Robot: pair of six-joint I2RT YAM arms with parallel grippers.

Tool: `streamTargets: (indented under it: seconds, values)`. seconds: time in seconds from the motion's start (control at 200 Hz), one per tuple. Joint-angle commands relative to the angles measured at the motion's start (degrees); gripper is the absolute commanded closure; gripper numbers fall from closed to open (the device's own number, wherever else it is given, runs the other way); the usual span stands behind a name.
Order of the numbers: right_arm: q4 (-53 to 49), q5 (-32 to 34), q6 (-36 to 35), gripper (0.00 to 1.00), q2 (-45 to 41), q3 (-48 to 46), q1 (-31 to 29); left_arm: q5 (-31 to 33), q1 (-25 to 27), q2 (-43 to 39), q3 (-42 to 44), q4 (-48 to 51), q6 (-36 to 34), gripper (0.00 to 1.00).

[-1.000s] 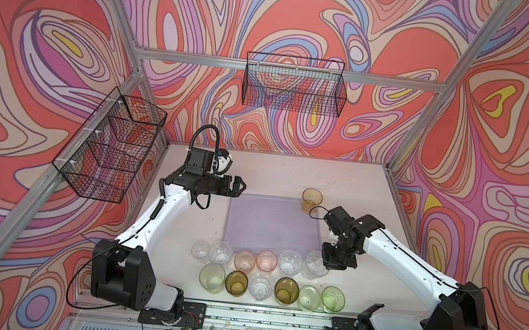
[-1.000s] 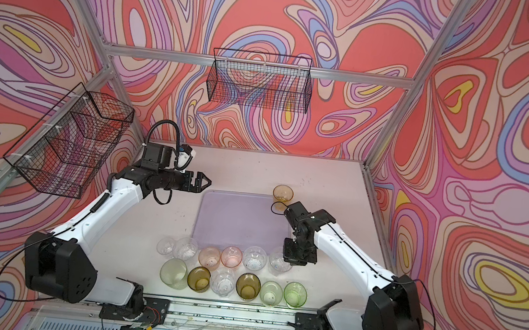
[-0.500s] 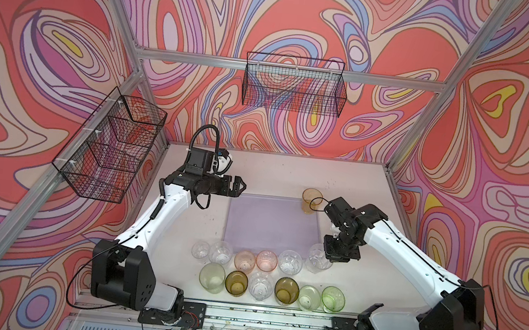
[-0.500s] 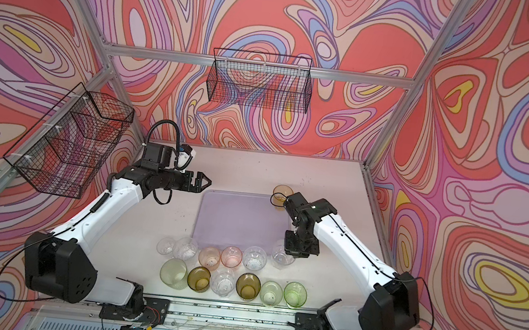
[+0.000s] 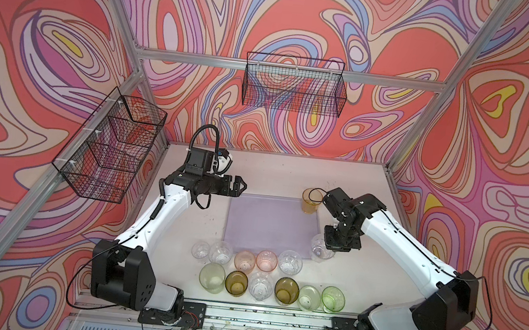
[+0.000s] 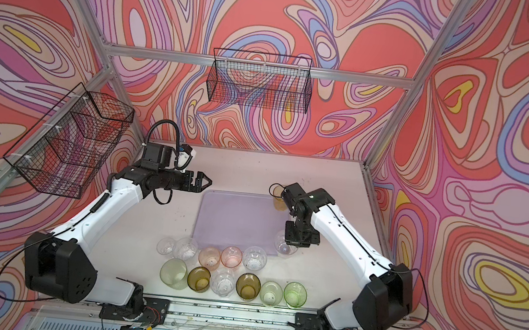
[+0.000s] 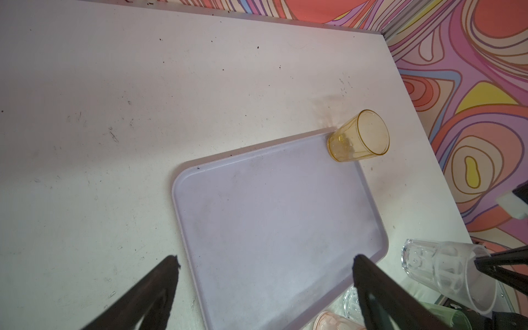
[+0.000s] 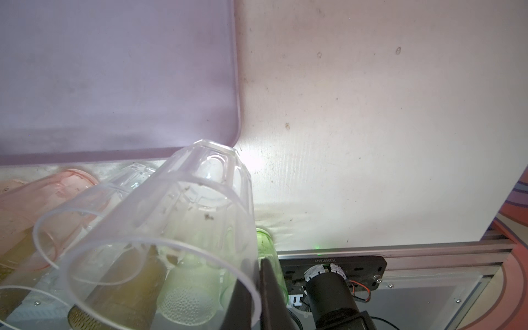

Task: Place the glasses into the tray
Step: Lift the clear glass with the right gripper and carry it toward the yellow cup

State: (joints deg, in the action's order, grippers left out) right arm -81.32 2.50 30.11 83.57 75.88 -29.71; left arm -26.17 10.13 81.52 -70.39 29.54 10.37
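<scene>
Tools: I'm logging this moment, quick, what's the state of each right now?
Left tool: open, holding nothing.
Right tool: shut on the rim of a clear faceted glass.

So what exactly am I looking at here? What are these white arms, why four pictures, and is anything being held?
These are two robot arms, each ending in a two-fingered hand. Two pictures come from a camera pair overhead and show nearly the same; the other two come from a camera on each wrist. On the table lies a lavender tray with an amber glass at its far right corner; eleven more glasses stand in two rows before it. The right hand pinches the rim of a clear glass, tilted, by the tray's near right corner. The left hand is open and empty.
</scene>
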Motion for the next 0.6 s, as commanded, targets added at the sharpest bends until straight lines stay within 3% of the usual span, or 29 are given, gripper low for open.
streamTargets:
  seconds: [0.0,0.17,0.596]
  values:
    - [-0.24,2.54,-0.92,1.0,2.68,2.74,-0.34,-0.86,0.06,-1.11,-0.36,-0.49,0.01,0.02]
    - [-0.07,4.69,-2.65,1.0,6.94,6.78,-0.18,0.07,0.03,-1.36,-0.18,-1.09,-0.09,0.02]
    - [4.17,1.81,-6.09,1.0,12.67,11.22,2.84,-0.37,0.04,-1.62,-0.1,-0.74,-0.07,0.02]
